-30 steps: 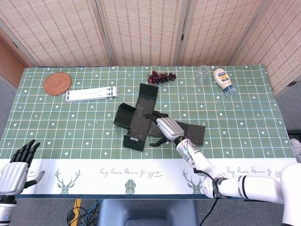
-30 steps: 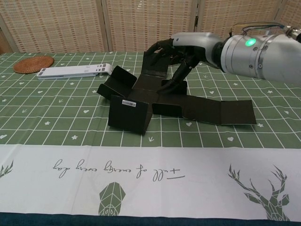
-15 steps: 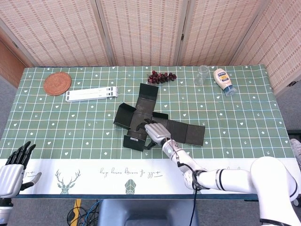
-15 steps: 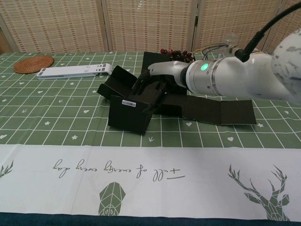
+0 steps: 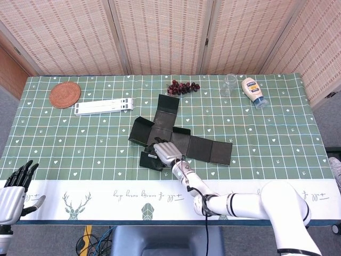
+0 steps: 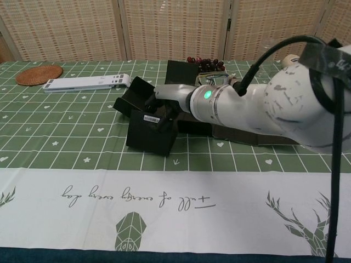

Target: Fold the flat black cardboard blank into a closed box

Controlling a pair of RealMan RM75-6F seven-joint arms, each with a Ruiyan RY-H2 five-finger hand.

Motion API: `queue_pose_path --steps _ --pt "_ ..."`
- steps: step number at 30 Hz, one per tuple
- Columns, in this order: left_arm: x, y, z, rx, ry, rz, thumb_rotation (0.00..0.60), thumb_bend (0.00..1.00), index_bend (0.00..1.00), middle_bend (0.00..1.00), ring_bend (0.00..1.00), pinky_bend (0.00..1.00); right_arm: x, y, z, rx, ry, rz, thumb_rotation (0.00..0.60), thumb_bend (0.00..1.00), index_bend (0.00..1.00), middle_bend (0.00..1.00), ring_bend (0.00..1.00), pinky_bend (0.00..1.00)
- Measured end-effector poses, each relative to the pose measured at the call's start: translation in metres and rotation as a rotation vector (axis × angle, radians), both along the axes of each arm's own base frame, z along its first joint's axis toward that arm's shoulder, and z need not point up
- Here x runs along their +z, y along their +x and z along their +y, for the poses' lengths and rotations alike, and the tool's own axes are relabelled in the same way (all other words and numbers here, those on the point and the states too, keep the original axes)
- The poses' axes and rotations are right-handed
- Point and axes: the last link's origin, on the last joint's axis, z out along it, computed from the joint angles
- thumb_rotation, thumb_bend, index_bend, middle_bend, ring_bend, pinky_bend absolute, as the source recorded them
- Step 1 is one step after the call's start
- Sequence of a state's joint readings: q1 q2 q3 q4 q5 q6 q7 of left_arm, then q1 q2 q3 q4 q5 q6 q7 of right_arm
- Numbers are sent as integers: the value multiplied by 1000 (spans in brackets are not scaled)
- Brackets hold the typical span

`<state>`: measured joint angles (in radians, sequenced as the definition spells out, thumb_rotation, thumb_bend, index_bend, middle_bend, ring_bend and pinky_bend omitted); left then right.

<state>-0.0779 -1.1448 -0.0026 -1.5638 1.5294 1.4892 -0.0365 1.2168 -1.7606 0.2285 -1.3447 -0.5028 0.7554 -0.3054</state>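
— Where is your right hand (image 5: 166, 151)?

— It lies on the near flap (image 6: 149, 134) of the black cardboard blank (image 5: 200, 148), the raised panel with the white barcode label (image 6: 151, 119). In the chest view your dark fingers (image 6: 159, 116) drape over that flap's top edge, just beside the label. Whether they pinch the panel or only rest on it, you cannot tell; the forearm covers much of the hand.

— And the blank itself?

— It sits at the middle of the green checked tablecloth (image 5: 277, 133), spread in a cross. The left flap (image 5: 140, 131) stands tilted up, the far flap (image 5: 168, 103) points toward the grapes (image 5: 183, 86), and a long strip runs flat to the right.

— Your left hand (image 5: 16, 186)?

— It is at the near left edge of the table, well apart from the blank, fingers straight and spread, holding nothing.

— What else is on the cloth?

— A round woven coaster (image 5: 65, 94) at the far left, a white folding stand (image 5: 104, 106) near it, a clear glass (image 5: 229, 85) and a squeeze bottle (image 5: 253, 91) at the far right.
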Motion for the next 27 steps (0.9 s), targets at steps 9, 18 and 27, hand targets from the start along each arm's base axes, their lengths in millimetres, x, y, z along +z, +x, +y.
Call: queue_pose_path --steps 9,18,27 --pt "0 -2 0 4 1 -3 600 246 0 0 65 127 2 -2 12 61 15 19 600 632 511 335 92 149" --pt "-1 -2 1 -2 -4 -5 600 247 0 0 65 126 20 -14 37 152 46 37 600 630 511 335 92 149" --pt "-3 1 5 -20 -13 -6 600 246 0 0 65 126 29 -22 54 172 58 31 600 517 173 166 59 149"
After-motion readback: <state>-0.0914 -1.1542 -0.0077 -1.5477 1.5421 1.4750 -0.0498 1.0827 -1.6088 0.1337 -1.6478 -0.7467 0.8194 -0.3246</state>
